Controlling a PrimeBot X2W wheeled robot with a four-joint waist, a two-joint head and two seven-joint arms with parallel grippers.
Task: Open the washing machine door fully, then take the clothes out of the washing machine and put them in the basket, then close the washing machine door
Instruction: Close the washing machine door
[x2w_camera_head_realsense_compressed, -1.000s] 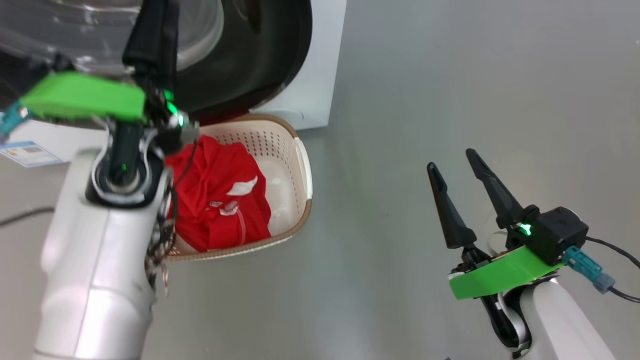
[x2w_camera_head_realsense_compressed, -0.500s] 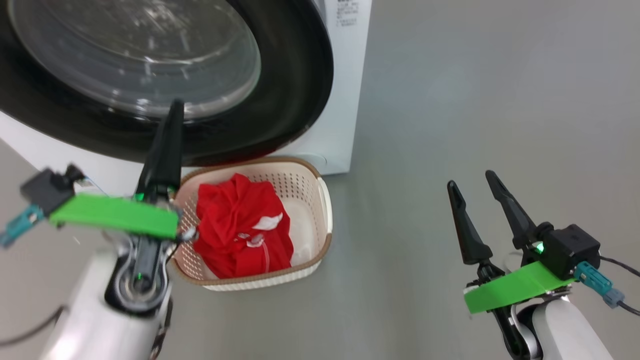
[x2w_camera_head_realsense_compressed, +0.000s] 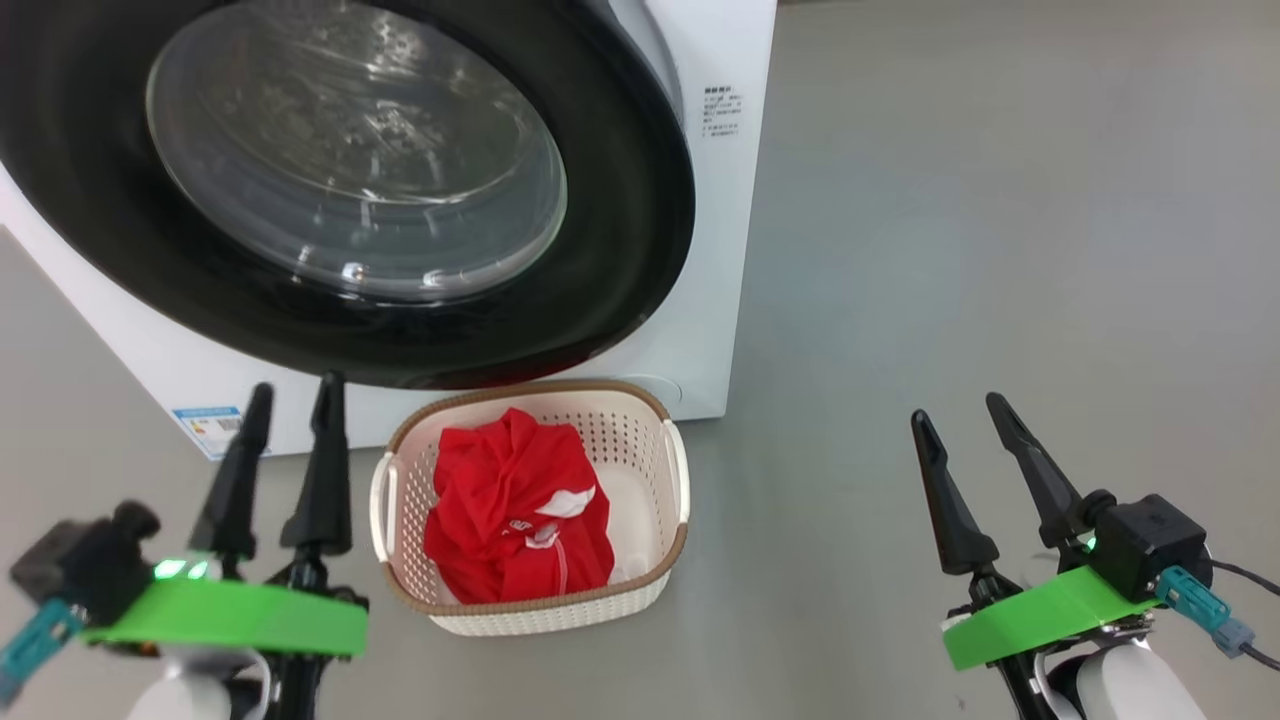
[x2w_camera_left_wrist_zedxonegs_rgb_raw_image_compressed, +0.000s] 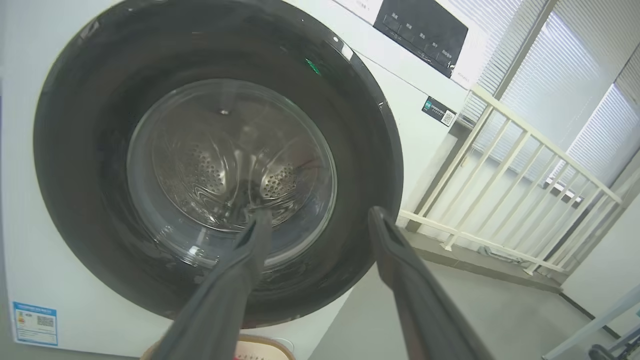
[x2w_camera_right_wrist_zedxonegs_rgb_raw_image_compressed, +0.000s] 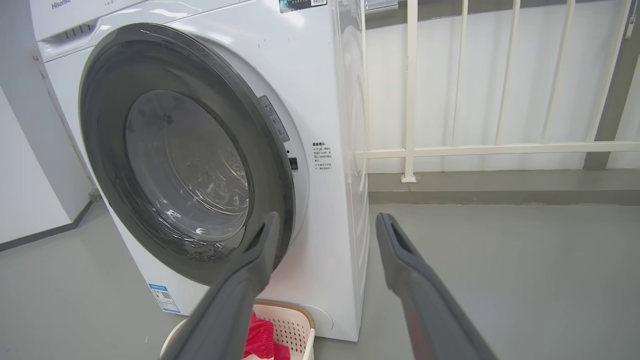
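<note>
Grippers: my left gripper (x2w_camera_head_realsense_compressed: 296, 385) and right gripper (x2w_camera_head_realsense_compressed: 955, 407) both stand spread wide with nothing between the fingers. Each is at about door height and apart from the basket (x2w_camera_head_realsense_compressed: 560, 615).

Clothes (x2w_camera_head_realsense_compressed: 510, 520): a red bundle with white patches, lying in the basket. The basket sits on the floor close against the foot of the washer (x2w_camera_head_realsense_compressed: 730, 200), below the door (x2w_camera_head_realsense_compressed: 620, 250).

Door: it looks pressed to the washer front, and the right wrist view gives no gap I can make out. Latched or not, I cannot tell.

Handling (my judgement):
- Door: stiff and weighty, with a glossy rim that is likely slippery to pinch. Better pushed flat on the black rim than on the bulging glass.
- Clothes: soft, light and limp. Should they need lifting, pinch a raised fold at the top of the heap.
- Basket: light, and would slide if knocked.

Writing:
- "Hisense" (x2w_camera_right_wrist_zedxonegs_rgb_raw_image_compressed: 62, 5) at the washer's top left.
- Small text label (x2w_camera_head_realsense_compressed: 720, 110) right of the door: too small to read.
- Blue sticker (x2w_camera_head_realsense_compressed: 207, 425) at lower left: unreadable.
- Dark sticker (x2w_camera_left_wrist_zedxonegs_rgb_raw_image_compressed: 438, 111) with a code square, and the panel (x2w_camera_left_wrist_zedxonegs_rgb_raw_image_compressed: 425, 30) legends: illegible.
</note>
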